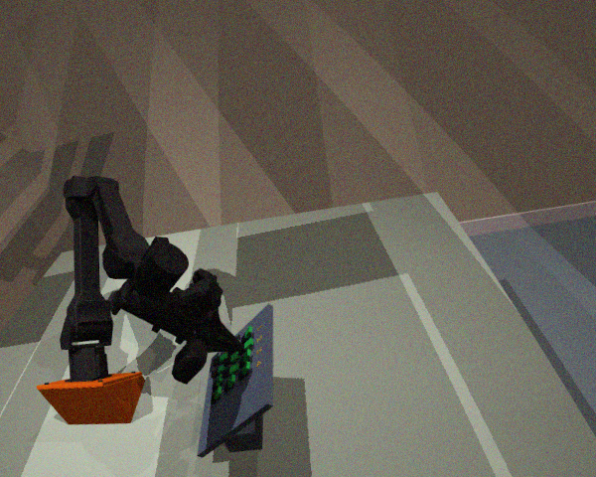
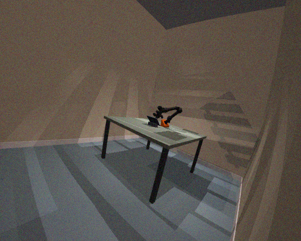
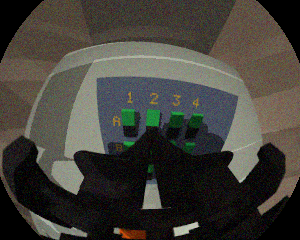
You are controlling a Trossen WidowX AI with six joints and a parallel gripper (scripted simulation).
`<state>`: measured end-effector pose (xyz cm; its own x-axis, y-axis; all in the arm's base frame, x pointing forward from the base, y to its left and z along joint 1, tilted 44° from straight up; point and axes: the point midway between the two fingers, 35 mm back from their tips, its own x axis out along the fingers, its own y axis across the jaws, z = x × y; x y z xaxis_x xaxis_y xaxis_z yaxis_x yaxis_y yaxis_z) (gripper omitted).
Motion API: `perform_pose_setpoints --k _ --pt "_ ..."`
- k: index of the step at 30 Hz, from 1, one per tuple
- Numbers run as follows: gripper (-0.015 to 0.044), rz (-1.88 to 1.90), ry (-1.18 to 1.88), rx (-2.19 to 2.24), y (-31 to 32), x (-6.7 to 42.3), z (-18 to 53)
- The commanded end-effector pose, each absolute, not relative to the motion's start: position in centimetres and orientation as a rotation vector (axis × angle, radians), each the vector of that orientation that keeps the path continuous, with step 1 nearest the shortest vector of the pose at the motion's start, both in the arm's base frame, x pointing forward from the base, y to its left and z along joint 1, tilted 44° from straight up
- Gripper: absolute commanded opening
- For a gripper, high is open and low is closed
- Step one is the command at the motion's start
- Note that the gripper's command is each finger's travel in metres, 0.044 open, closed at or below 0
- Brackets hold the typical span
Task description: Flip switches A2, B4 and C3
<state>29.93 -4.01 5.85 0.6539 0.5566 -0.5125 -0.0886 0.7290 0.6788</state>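
Note:
A blue-grey tilted panel (image 1: 257, 395) (image 3: 110, 96) (image 2: 152, 119) carries a grid of green rocker switches (image 1: 232, 365), with yellow column numbers 1 to 4 and the row letter A showing in the wrist view. My gripper (image 3: 150, 132) (image 1: 238, 343) is shut and empty, its tips pointing at the panel. In the wrist view the tips sit just below the A2 switch (image 3: 153, 118). A1 (image 3: 129, 118), A3 (image 3: 176, 119) and A4 (image 3: 196, 122) show beside it. The rows below A are mostly hidden behind my fingers.
The panel stands on a dark stand (image 1: 246, 436) on a grey table (image 1: 390, 359) (image 2: 150, 133). My arm's orange base (image 1: 92, 400) (image 2: 164, 123) sits left of the panel near the table's edge.

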Motion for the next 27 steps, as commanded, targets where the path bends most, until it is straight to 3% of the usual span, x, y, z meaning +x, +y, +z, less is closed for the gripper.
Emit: perform_pose_setpoints --k 1,18,27 --pt "0.0 0.394 0.783 0.668 -4.0 29.9 5.7" --pt "0.0 0.401 0.812 0.663 -7.7 25.9 9.1" --pt "0.0 0.399 0.813 0.659 -10.7 24.7 4.5"
